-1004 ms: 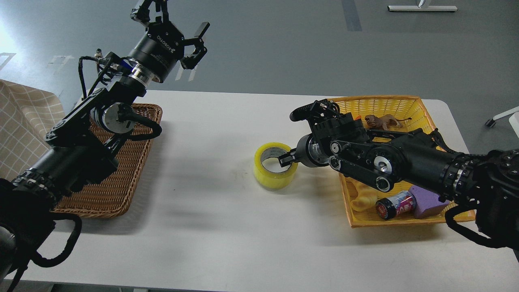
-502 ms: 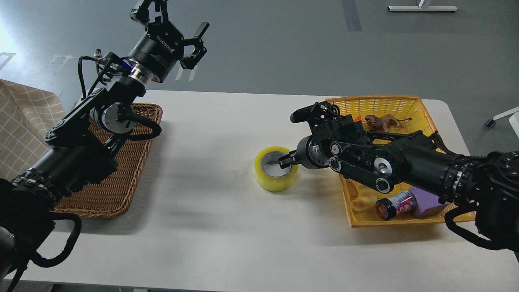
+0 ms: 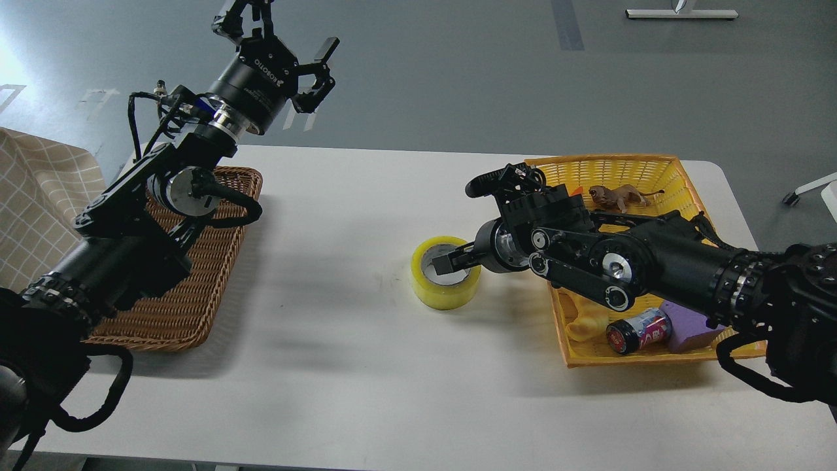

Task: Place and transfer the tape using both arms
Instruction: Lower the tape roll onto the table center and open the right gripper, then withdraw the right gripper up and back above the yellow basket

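The yellow tape roll [image 3: 426, 282] lies flat on the white table [image 3: 340, 366], just left of the yellow basket. My right gripper [image 3: 459, 239] reaches in from the right. One finger [image 3: 450, 262] pokes into the roll's pale core, and a black part of the wrist stands up well clear of the roll. The jaws look spread and do not clamp the roll's wall. My left gripper [image 3: 291, 39] is raised high above the table's far left edge, open and empty, far from the tape.
A brown wicker tray [image 3: 196, 301] sits at the left under my left arm. The yellow basket [image 3: 621, 169] at the right holds a toy animal [image 3: 618, 194], a small can [image 3: 637, 329], a purple block [image 3: 686, 327] and a yellowish toy [image 3: 582, 324]. Checked cloth [image 3: 33, 209] lies far left.
The tape came down from a slight tilt onto the table. My right gripper's finger then slid further into the core, away from the wall. The left arm barely moved.
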`<state>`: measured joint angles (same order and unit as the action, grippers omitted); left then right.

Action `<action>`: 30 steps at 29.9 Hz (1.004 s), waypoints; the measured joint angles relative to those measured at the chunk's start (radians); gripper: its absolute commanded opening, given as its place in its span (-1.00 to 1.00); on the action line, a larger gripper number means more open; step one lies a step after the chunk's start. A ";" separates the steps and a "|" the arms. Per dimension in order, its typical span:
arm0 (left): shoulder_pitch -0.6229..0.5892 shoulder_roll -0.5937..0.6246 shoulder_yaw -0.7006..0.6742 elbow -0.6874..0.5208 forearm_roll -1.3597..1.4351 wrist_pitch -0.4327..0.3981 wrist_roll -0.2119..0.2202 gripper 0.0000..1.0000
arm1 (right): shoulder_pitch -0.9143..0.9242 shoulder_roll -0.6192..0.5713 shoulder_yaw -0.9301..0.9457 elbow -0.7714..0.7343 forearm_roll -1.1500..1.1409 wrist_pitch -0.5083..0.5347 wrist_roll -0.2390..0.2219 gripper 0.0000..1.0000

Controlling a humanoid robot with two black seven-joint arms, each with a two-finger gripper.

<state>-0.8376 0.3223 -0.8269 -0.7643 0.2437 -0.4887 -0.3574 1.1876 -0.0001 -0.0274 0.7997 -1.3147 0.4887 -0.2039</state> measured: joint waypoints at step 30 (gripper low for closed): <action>0.000 0.005 0.009 0.000 0.003 0.000 0.006 0.96 | 0.020 -0.301 0.273 0.241 0.003 0.000 -0.001 0.98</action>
<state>-0.8376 0.3277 -0.8181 -0.7639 0.2464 -0.4887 -0.3515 1.2079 -0.3006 0.2455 1.0406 -1.3113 0.4887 -0.2053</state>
